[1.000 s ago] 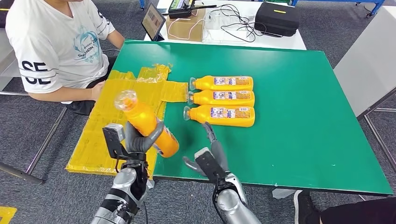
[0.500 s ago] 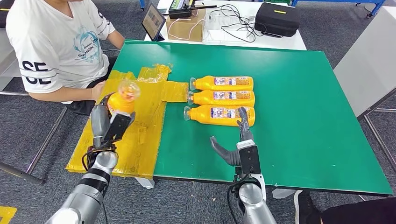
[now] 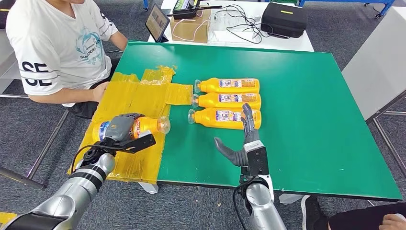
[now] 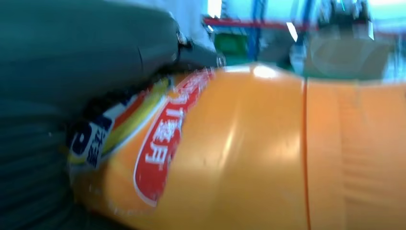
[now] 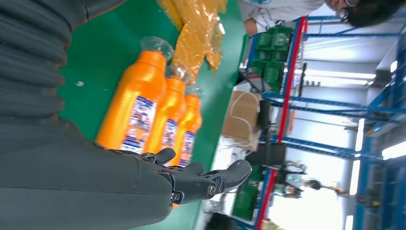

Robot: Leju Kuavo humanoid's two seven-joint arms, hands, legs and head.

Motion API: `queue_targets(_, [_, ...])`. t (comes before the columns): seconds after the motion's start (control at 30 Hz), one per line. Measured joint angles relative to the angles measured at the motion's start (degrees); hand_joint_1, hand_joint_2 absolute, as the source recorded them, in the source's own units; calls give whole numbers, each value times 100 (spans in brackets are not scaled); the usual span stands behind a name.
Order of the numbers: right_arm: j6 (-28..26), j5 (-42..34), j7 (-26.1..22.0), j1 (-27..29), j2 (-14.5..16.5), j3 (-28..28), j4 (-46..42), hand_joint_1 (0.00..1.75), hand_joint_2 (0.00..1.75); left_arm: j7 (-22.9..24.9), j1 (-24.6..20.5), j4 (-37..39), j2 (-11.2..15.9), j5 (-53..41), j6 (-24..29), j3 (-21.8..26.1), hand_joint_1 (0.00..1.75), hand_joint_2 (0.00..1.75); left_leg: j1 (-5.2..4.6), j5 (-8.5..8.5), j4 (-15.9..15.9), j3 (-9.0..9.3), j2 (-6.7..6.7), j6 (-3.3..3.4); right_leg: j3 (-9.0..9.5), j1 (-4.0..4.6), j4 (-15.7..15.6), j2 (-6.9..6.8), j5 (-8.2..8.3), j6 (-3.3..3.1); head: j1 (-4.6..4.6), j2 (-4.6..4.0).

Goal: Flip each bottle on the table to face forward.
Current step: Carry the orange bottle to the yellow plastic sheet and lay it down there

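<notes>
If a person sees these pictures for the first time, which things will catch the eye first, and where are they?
First, the orange bottle that the left hand holds on its side over the yellow sheet at the table's left edge. Next, the three orange bottles lying in a neat row on the green table, with the open right hand just in front of them. A seated person watches from the far left corner.
</notes>
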Motion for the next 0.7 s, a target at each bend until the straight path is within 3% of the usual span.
queue_targets(0.1, [22, 120, -11, -98, 13, 67, 46, 0, 175, 150, -223, 372, 115, -351, -535, -315, 175, 175, 0, 0, -1, 14, 1, -1, 10, 1, 3, 0, 0, 0, -1, 0])
queue_targets(0.13, [29, 137, -11, -120, 19, 90, 61, 0, 175, 181, -280, 461, 142, -394, -629, -390, 166, 175, 0, 0, -1, 17, 1, -2, 12, 1, 5, 0, 0, -1, -1, -1])
queue_targets(0.27, [67, 149, -11, -180, 41, 145, 121, 0, 175, 350, -460, 722, 206, -498, -813, -594, 173, 175, 2, 5, -2, 22, -1, -10, 15, 2, 12, 0, -1, -3, -1, -1])
queue_targets(0.3, [86, 149, -11, -195, 44, 165, 140, 0, 175, 440, -508, 774, 219, -550, -878, -639, 144, 175, 2, 6, -2, 23, -1, -11, 15, 2, 14, 0, -1, -3, 0, -1])
queue_targets(0.4, [161, 149, -11, -254, 49, 246, 213, 0, 175, 688, -664, 923, 253, -693, -1171, -770, 18, 175, 2, 8, -2, 27, 1, -14, 17, 2, 18, 1, 1, -6, 0, -1])
queue_targets(0.43, [185, 148, -11, -275, 53, 275, 241, 0, 175, 738, -712, 967, 269, -720, -1271, -803, 3, 175, 2, 8, -2, 29, 3, -15, 17, 3, 19, 1, 3, -8, 1, -1])
queue_targets(0.6, [270, 132, -11, -387, 79, 386, 407, 0, 175, 810, -819, 1115, 350, -669, -1451, -838, 0, 175, 4, 13, -2, 32, 3, -22, 15, 5, 21, 2, 10, -21, -1, 0])
queue_targets(0.7, [308, 129, -11, -471, 81, 426, 508, 0, 175, 754, -829, 1161, 376, -605, -1457, -836, 0, 44, 5, 15, -3, 31, 1, -24, 17, 5, 22, 1, 9, -21, 0, -1])
